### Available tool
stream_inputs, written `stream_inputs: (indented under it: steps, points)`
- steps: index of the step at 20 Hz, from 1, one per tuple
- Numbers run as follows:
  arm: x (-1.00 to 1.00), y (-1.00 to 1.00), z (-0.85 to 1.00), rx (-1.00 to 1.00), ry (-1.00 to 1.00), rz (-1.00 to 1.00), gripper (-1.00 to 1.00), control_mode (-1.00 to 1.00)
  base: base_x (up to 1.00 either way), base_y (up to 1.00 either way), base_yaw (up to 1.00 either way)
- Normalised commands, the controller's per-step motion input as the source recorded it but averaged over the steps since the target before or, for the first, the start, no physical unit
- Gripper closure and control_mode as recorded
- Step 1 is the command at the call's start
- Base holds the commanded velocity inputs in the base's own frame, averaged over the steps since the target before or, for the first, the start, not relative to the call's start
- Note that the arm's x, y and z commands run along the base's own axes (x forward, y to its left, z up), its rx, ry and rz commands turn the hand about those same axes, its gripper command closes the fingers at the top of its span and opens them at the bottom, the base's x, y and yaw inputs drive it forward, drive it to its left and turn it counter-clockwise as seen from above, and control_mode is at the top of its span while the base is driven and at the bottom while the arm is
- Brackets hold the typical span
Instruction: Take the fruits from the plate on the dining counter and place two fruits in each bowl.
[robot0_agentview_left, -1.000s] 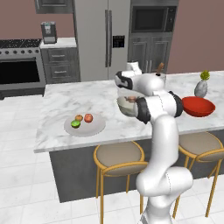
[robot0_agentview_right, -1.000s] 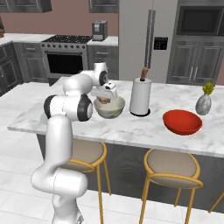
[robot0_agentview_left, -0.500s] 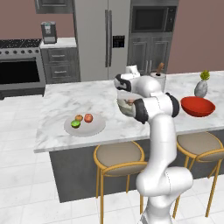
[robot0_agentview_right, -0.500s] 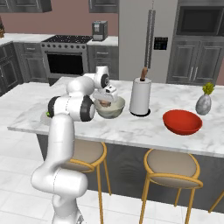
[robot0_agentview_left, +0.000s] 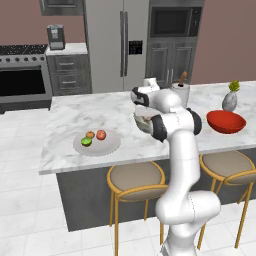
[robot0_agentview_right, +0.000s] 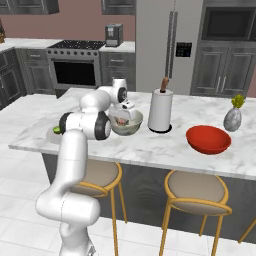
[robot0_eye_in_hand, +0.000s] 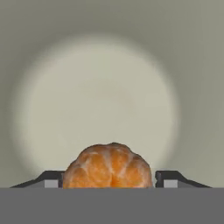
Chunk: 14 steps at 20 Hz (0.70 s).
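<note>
I have the pincer (robot0_eye_in_hand: 109, 180) over the deep beige-grey bowl (robot0_eye_in_hand: 109, 65), fingers parting off the round orange fruit (robot0_eye_in_hand: 109, 165) low in frame; next I retreat toward the flat pale grey plate (robot0_agentview_left: 111, 146).

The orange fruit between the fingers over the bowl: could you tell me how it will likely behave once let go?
The orange fruit is round, so it will probably roll on landing. The bowl curves inward, which should keep it inside. Its segmented surface looks soft, so it may bruise if squeezed hard.
</note>
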Motion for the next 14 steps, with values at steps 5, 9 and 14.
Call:
stream_inputs:
  steps: [5,9,14]
  points:
    - [0.14,-0.03,0.01,0.0,0.03,-0.02,-1.0,-1.0,0.0,0.0,0.0]
    - [0.13,0.0,0.19,0.02,0.03,0.0,-1.0,-1.0,0.0,0.0,0.0]
    - [-0.24,0.05,0.49,0.03,0.02,-0.04,-1.0,-1.0,0.0,0.0,0.0]
